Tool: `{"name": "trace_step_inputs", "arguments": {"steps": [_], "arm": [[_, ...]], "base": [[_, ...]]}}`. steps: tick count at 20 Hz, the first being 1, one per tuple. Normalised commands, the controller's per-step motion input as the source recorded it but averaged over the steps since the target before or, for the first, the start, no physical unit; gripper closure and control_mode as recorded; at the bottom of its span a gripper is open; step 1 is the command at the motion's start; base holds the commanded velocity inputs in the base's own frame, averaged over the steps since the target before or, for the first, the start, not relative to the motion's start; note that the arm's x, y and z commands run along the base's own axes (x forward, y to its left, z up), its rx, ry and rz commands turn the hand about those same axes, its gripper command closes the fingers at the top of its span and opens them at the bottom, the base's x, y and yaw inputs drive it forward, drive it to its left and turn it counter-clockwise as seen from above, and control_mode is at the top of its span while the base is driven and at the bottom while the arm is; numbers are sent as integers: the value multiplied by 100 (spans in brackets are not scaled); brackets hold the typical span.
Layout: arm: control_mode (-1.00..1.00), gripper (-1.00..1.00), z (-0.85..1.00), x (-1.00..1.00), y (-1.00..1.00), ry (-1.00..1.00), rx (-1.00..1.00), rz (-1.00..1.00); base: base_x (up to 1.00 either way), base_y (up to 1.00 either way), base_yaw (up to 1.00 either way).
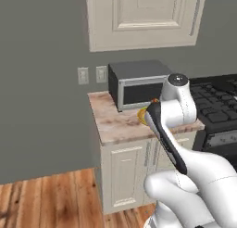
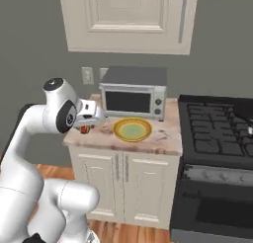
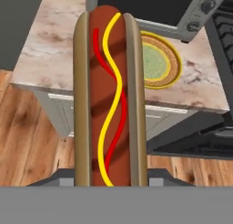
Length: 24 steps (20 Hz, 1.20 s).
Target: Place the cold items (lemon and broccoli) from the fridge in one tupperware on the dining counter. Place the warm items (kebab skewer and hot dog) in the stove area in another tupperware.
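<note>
Above the left end of the marble counter [image 2: 163,141], beside the stove [image 2: 217,133], I hold the hot dog [image 3: 110,95]. My gripper [image 2: 88,119] is clamped on it: in the hand view the bun runs lengthwise up the middle, rising from between my fingers at the bottom edge, with a brown sausage and wavy lines of red and yellow sauce along it. In the right base view a small reddish-brown piece of it shows just under my hand, over the counter's left front corner.

On the counter sits a round yellow plate [image 2: 132,129] with a pale green centre. It lies near the middle of the top, just in front of the toaster oven [image 2: 133,93], which stands against the back wall. The plate is apart from my hand, to its right in the right base view. Whether the hot dog touches the counter I cannot tell.

The stove adjoins the counter's right edge; its dark grates sit level with the marble. A cream wall cabinet [image 2: 129,20] hangs above the toaster oven. Below the counter are cream cupboard doors [image 2: 122,187], and a wooden floor [image 1: 51,201] lies in front of them.
</note>
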Motion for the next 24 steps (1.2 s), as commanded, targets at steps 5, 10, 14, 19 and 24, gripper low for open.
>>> {"name": "trace_step_inputs", "arguments": {"steps": [5, 10, 14, 19, 24], "arm": [[100, 100, 0, 0, 0, 0, 0, 0], [100, 100, 0, 0, 0, 0, 0, 0], [100, 100, 0, 0, 0, 0, 0, 0], [100, 100, 0, 0, 0, 0, 0, 0], [100, 100, 0, 0, 0, 0, 0, 0]], "base": [[-53, 59, -83], [-54, 61, -86], [-43, 80, -69], [-43, 80, -64], [-42, 57, -28]]}}
